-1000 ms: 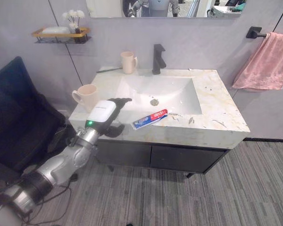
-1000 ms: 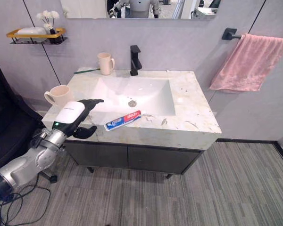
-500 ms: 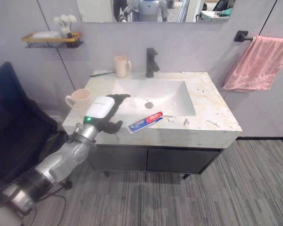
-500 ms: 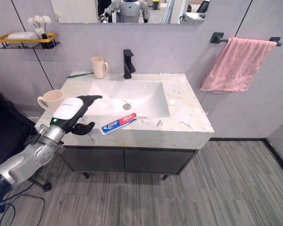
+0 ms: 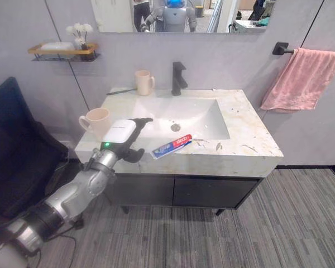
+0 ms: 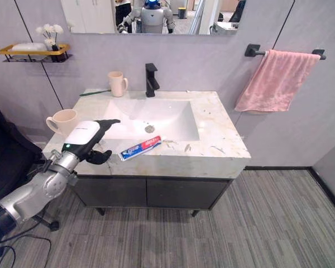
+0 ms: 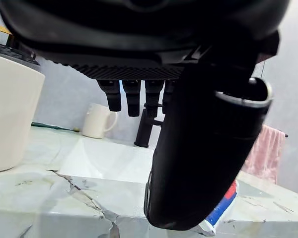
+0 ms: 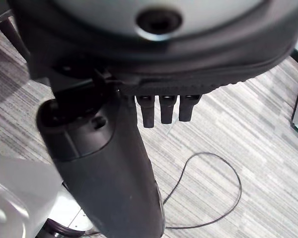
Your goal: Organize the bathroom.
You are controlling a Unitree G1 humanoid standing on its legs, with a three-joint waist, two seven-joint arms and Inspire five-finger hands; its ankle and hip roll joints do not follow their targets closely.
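A red, white and blue toothpaste tube (image 5: 172, 146) lies on the marble counter (image 5: 251, 139) at the sink's front rim. My left hand (image 5: 124, 132) hovers over the counter's front left part, just left of the tube and apart from it. It is open, with straight fingers (image 7: 134, 94) pointing at the basin and the thumb (image 7: 203, 158) low beside the tube (image 7: 221, 210). A cream mug (image 5: 96, 120) stands left of that hand. A second mug (image 5: 143, 82) and a green toothbrush (image 5: 120, 91) are at the back left. My right hand (image 8: 109, 173) hangs open over the floor.
A black faucet (image 5: 178, 78) rises behind the basin (image 5: 184, 111). A pink towel (image 5: 293, 81) hangs on a bar at the right wall. A small wall shelf (image 5: 61, 50) holds flowers at the upper left. A black chair (image 5: 17, 145) stands left of the vanity.
The whole picture has shifted, so the camera moved. My left hand, the tube and the mugs keep their places relative to each other.
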